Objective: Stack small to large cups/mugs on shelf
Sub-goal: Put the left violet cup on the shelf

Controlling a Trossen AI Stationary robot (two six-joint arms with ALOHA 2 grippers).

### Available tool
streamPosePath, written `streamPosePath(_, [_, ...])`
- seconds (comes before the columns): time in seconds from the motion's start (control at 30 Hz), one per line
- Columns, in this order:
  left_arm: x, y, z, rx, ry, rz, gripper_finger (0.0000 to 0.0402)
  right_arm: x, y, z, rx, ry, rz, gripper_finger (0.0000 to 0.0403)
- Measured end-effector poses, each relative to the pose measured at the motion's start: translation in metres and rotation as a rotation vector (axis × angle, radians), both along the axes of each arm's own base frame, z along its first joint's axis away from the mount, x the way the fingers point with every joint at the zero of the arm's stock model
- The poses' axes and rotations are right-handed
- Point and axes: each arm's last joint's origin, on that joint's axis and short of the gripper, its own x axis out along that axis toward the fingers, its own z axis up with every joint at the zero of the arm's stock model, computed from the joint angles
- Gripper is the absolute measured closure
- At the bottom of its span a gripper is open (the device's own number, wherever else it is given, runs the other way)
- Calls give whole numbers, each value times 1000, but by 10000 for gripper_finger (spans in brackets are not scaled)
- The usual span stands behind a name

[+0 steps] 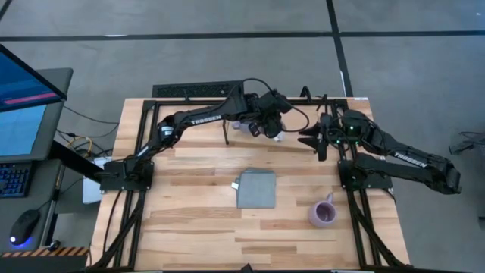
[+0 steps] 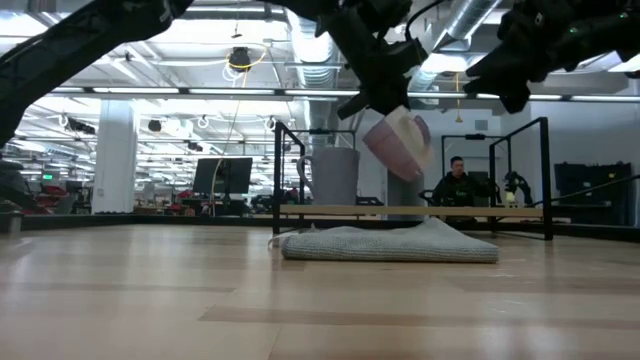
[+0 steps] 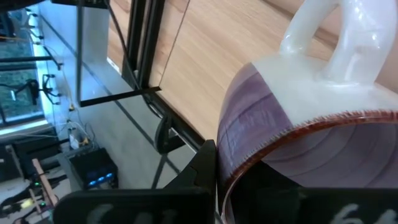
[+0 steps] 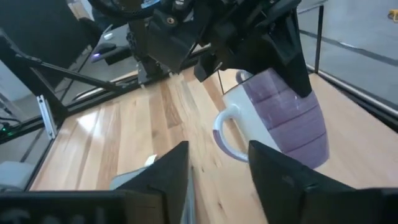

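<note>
My left gripper (image 1: 267, 125) reaches over the far side of the table and is shut on a light purple and white mug (image 2: 400, 140), which hangs tilted above the shelf (image 2: 460, 212). A second, pale mug (image 2: 335, 175) stands upright on the shelf board. A third, purple mug (image 1: 324, 212) stands on the tabletop near the right edge. My right gripper (image 1: 315, 138) hovers open just right of the held mug (image 4: 286, 118), and nothing lies between its fingers. My left gripper has the mug by its wall at the rim (image 3: 227, 180). One finger (image 3: 202, 168) lies on the outside; the other is lost in the dark mouth. The fingers slant down from above. The mug hangs tilted, clear of the shelf, with its handle (image 4: 224, 132) out to one side.
A flat grey-blue square (image 1: 256, 188) lies mid-table in front of the shelf. The shelf's black rod frame (image 2: 545, 175) rises at its ends. A monitor (image 1: 23, 98) stands off the table's left. A person (image 2: 458, 185) sits far behind the table.
</note>
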Motion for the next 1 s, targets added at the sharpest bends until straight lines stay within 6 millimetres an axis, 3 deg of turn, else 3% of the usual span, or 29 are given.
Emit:
streamPosePath(0.27, [-4,-2,7,-7,-1,4,399,2,-1,8,-67,-75,6,155])
streamPosePath(0.53, [-5,-2,8,-6,3,7,399,19,-6,0,-109,-12,-27,153])
streamPosePath(0.8, [-6,-2,7,-4,10,9,399,50,-1,-22,-317,144,63,154])
streamPosePath(1.0, [-6,-3,7,1,25,-1,399,66,4,-30,-398,164,92,154])
